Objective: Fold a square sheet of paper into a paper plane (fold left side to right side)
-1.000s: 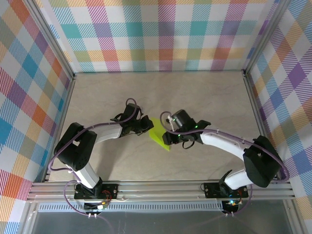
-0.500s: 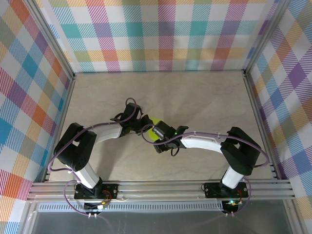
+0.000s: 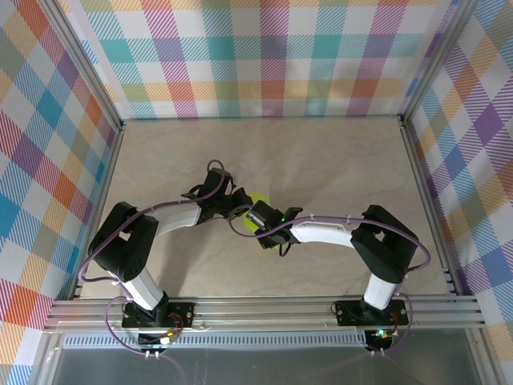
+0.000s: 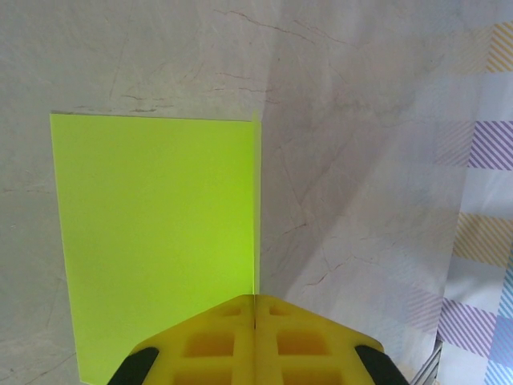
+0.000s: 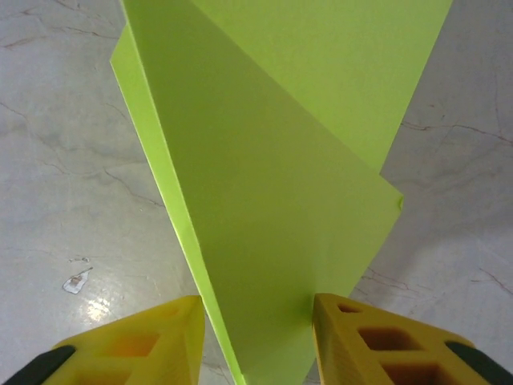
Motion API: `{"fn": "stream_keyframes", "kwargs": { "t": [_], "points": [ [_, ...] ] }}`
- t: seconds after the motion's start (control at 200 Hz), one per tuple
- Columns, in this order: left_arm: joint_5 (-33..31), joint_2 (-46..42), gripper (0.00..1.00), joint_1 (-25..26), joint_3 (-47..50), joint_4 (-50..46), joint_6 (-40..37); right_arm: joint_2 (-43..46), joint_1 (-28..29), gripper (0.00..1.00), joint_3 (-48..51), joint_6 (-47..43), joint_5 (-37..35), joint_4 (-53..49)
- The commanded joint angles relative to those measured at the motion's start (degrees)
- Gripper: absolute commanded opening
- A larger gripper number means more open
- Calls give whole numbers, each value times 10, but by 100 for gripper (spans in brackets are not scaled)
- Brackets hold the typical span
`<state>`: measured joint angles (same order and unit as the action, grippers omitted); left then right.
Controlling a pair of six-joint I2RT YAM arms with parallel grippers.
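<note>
Below me lies a pale table (image 3: 337,160) with thin grey veins, like marble. Around it I see walls (image 3: 264,56) of coloured checks, held in grey metal posts (image 3: 92,76). A metal rail (image 3: 264,311) runs along the near edge. One small shiny fleck (image 5: 77,281) lies on the table.

sheet (image 3: 258,200): mostly under arms | near edge: between right claw's open fingers
</note>
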<state>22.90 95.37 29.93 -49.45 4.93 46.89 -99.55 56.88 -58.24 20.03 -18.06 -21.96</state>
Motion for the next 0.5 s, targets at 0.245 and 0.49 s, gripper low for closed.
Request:
{"fn": "stream_keyframes", "kwargs": {
  "t": [0.245,0.49],
  "points": [
    [8,-14,0,3,-17,-12,-8,-3,6,30,-11,-9,-11,1],
    [7,-16,0,3,-17,-16,-10,-8,7,13,-8,-5,-8,-1]
  ]
}}
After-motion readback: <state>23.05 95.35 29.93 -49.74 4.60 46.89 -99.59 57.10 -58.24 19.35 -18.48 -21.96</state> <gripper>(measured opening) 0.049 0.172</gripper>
